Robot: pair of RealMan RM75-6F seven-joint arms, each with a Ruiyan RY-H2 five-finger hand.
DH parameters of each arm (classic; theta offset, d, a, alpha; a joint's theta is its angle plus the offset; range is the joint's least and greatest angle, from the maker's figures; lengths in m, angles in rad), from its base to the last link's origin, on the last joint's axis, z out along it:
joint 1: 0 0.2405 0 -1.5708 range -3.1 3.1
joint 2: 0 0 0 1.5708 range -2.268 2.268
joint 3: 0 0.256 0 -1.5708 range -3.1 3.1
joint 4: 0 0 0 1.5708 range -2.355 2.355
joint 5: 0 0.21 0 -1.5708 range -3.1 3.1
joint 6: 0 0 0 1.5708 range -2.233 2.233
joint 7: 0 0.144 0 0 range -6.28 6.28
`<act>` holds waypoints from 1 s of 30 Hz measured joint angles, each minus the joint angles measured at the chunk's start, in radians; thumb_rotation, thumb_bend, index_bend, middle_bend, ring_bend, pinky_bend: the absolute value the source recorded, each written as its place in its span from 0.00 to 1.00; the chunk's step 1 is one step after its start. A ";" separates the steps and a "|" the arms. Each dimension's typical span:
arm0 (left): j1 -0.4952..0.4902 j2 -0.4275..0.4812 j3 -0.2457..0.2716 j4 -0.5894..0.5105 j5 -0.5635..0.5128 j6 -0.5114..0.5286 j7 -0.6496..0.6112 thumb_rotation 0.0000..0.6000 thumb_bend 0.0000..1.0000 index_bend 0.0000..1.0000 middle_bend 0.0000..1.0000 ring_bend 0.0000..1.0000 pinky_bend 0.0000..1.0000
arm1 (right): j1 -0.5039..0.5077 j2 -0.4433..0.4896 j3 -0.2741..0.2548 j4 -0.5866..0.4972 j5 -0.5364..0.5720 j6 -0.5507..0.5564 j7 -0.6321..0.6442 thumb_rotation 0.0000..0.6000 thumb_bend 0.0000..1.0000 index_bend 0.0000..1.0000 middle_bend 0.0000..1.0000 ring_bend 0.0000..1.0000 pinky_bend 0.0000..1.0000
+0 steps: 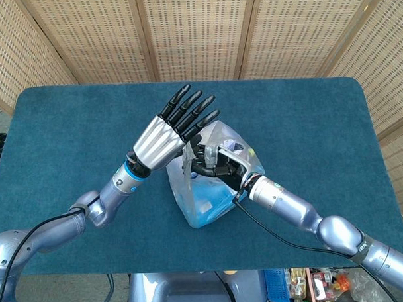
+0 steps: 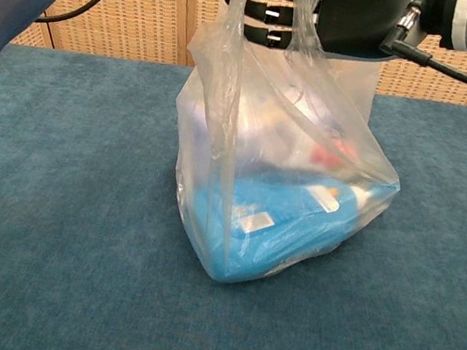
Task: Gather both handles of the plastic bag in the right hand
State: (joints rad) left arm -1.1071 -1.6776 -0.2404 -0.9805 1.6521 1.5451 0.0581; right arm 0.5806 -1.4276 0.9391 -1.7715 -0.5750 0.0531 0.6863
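Gripping a plastic bag (image 2: pixel 285 183) handle, right hand (image 1: pixel 218 167) sits beside left hand (image 1: pixel 168 133), fingers spread, holding up the other handle with its thumb.

A teal carpet-like cloth (image 1: pixel 68 136) covers the table. Behind its far edge stands a folding screen of woven cane panels (image 1: pixel 197 32) in light wooden frames. Below the cloth's near edge, toward the right, sits a blue crate (image 1: pixel 275 281) beside a clutter of small colourful items (image 1: pixel 325 282).
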 measured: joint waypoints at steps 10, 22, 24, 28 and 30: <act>-0.010 -0.005 -0.015 -0.020 -0.008 -0.034 0.017 1.00 0.39 0.00 0.00 0.00 0.00 | 0.050 0.003 -0.041 -0.007 -0.005 0.037 0.023 1.00 0.35 0.43 0.46 0.27 0.26; -0.020 -0.025 -0.025 -0.009 -0.009 -0.049 0.034 1.00 0.39 0.00 0.00 0.00 0.00 | 0.106 -0.016 -0.061 0.002 -0.002 0.066 0.064 1.00 0.35 0.42 0.46 0.27 0.26; -0.019 -0.026 -0.026 -0.006 -0.010 -0.051 0.033 1.00 0.39 0.00 0.00 0.00 0.00 | 0.111 -0.016 -0.062 0.003 -0.003 0.066 0.068 1.00 0.35 0.42 0.46 0.27 0.26; -0.016 -0.029 -0.029 0.001 -0.016 -0.054 0.028 1.00 0.39 0.00 0.00 0.00 0.00 | 0.115 -0.013 -0.067 0.001 -0.005 0.070 0.073 1.00 0.35 0.42 0.46 0.27 0.26; -0.015 -0.031 -0.028 0.007 -0.017 -0.054 0.023 1.00 0.39 0.00 0.00 0.00 0.00 | 0.118 -0.012 -0.070 0.000 -0.006 0.079 0.076 1.00 0.35 0.41 0.45 0.26 0.26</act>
State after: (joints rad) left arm -1.1219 -1.7091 -0.2685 -0.9737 1.6355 1.4907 0.0809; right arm 0.6990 -1.4394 0.8686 -1.7713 -0.5809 0.1319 0.7621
